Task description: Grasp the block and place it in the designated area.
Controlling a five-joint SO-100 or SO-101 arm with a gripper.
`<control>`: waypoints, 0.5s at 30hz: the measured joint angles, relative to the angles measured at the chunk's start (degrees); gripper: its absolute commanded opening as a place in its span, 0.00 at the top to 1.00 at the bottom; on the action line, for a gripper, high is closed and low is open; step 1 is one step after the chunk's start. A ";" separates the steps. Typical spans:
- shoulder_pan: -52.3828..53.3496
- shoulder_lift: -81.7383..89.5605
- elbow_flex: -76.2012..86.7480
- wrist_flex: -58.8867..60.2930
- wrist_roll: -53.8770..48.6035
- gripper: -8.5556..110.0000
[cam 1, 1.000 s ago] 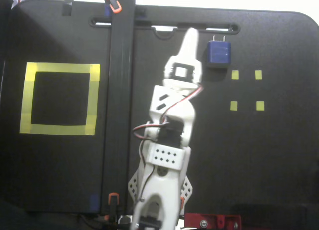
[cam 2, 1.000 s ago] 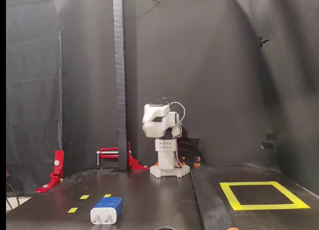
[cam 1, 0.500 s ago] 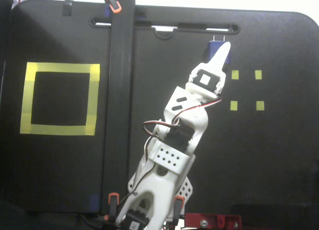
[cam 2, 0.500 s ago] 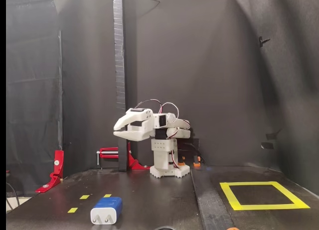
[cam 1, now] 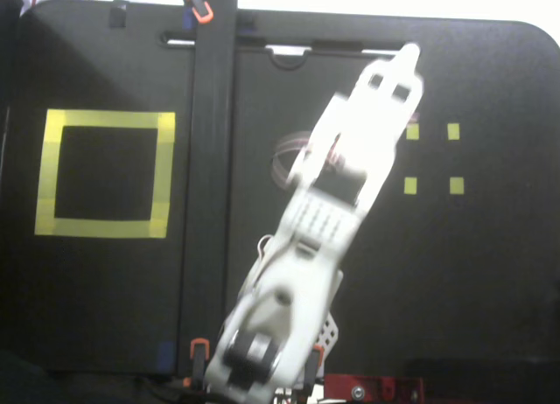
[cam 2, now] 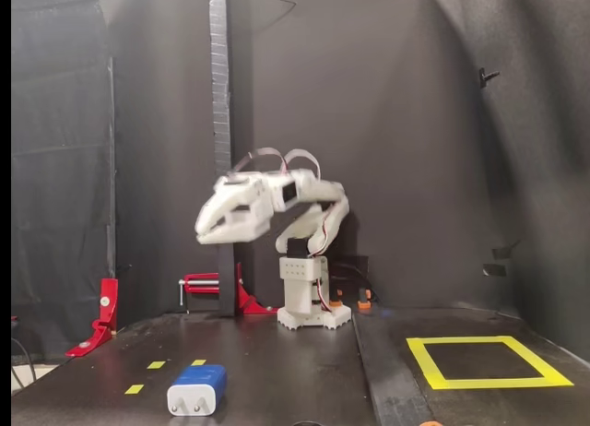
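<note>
Arm's stretched further out since prev frame, blurred. Gripper (cam 2: 205, 230) raised well above block (cam 2: 196, 390), block at its 6 o'clock; jaws shut.

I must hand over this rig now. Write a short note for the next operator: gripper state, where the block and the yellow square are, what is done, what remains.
Gripper: raised in the air, holding nothing; it is shut.
Block: on the table in the low fixed view, prongs toward the camera, beside the small yellow tape marks. The arm hides it in the top fixed view.
Designated area: yellow square on the other side of the black divider strip, with nothing inside.
Done: nothing grasped yet.
Left: descend, grasp the block, carry it into the square, release.
</note>
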 measured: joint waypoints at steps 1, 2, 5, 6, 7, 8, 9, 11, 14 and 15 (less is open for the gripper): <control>0.26 -3.60 -4.22 2.99 0.35 0.93; 0.35 -6.77 -8.17 5.98 0.62 0.93; 0.26 -15.56 -18.11 13.97 1.05 0.93; 0.26 -18.19 -20.65 16.44 1.05 0.93; 0.44 -21.09 -23.55 18.90 1.05 0.93; 0.62 -23.64 -26.19 21.18 1.05 0.93; 0.88 -26.19 -28.74 23.55 1.05 0.93; 1.14 -31.29 -34.54 28.30 1.05 0.93; 1.67 -38.23 -42.80 35.51 1.05 0.93; 1.85 -40.17 -44.91 37.62 1.05 0.93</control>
